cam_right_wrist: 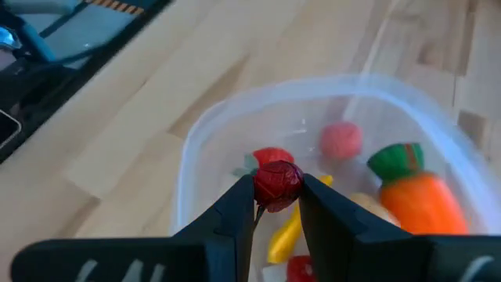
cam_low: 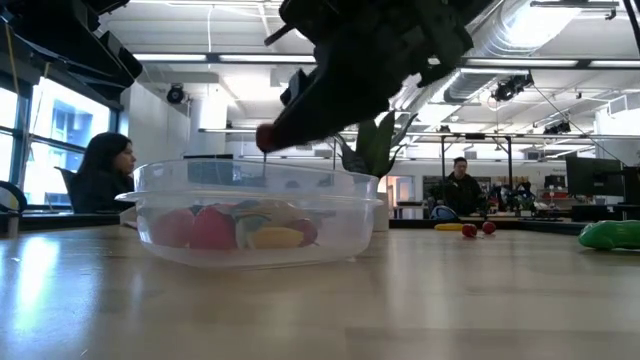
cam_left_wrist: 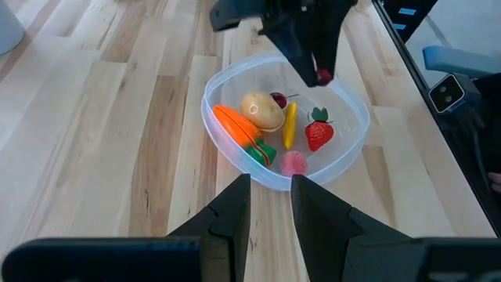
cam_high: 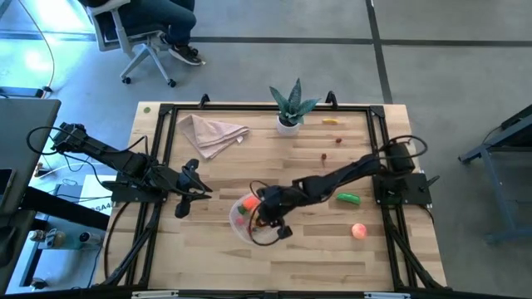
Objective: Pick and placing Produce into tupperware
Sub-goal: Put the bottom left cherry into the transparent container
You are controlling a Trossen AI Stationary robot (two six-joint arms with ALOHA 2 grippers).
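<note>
The clear round tub (cam_high: 243, 218) stands on the table's middle and holds an orange carrot (cam_left_wrist: 239, 128), a beige piece, a strawberry (cam_left_wrist: 318, 135) and other small produce. My right gripper (cam_right_wrist: 275, 205) hovers over the tub, shut on a small dark red round piece (cam_right_wrist: 276, 182), which also shows in the left wrist view (cam_left_wrist: 323, 76) and the low view (cam_low: 266, 136). My left gripper (cam_left_wrist: 271, 192) waits to the tub's left, slightly open and empty. A green cucumber (cam_high: 348, 198), a pink peach (cam_high: 358, 230), a yellow banana (cam_high: 330, 121) and red pieces (cam_high: 338, 139) lie on the table. My right gripper pinches the small red round piece (cam_right_wrist: 276, 182) between its two fingertips, one on each side. The fingers slant down from the table's right. The piece is lifted clear above the tub, over its inside.
A beige napkin (cam_high: 212, 133) and a green spiky plant in a white pot (cam_high: 290, 106) stand at the far side. A black frame (cam_high: 249, 108) runs round the table's edge. A person sits on a chair beyond the far edge.
</note>
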